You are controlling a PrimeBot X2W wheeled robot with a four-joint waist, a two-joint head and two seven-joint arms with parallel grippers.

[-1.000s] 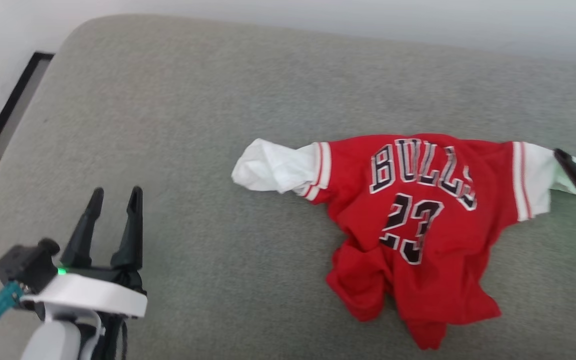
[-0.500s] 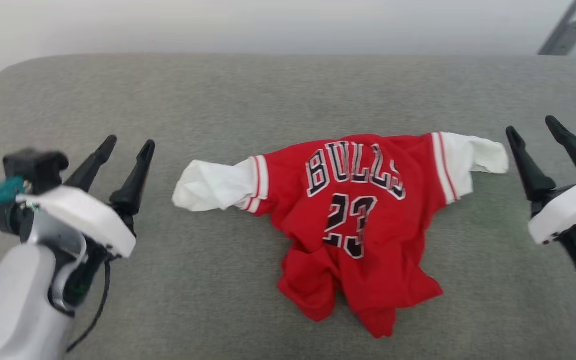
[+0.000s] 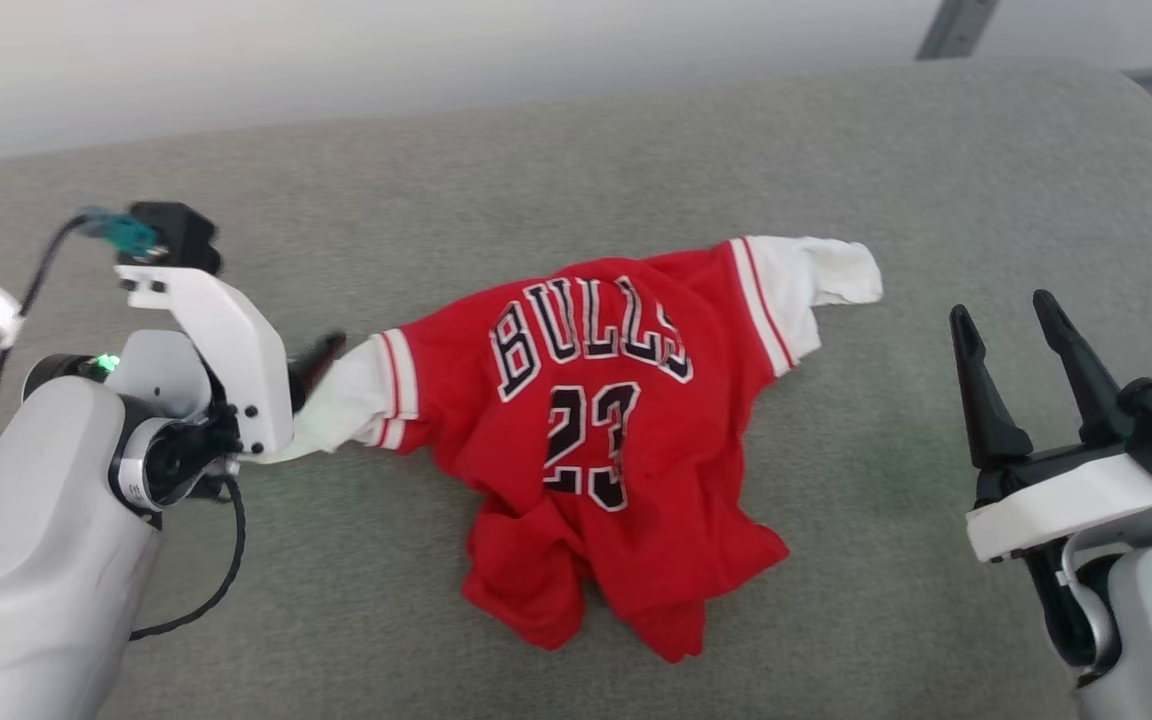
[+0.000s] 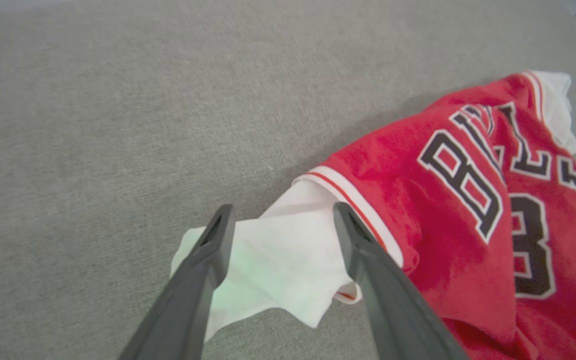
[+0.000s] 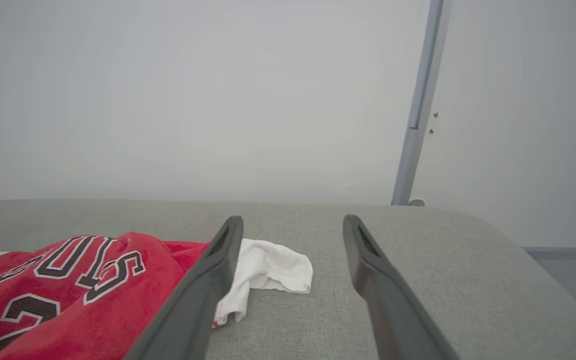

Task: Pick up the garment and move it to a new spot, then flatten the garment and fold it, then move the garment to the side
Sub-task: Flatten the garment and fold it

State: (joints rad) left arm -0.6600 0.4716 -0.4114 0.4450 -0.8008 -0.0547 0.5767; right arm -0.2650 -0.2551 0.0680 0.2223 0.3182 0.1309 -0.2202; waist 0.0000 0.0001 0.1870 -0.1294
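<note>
— Where does the left tool (image 4: 283,210) stand?
— Spread wide, with a white sleeve of the garment (image 3: 586,420) between its fingers, gripping nothing.
— And the right tool (image 3: 1003,312)?
— Spread too, and empty. The garment lies crumpled to its left on the grey cushion (image 3: 836,150).

Pale grey forearms (image 3: 26,580) carry white wrist plates (image 3: 226,340), 2 dark tapered fingers (image 3: 974,400) each, and a looping black cable (image 3: 236,560).
</note>
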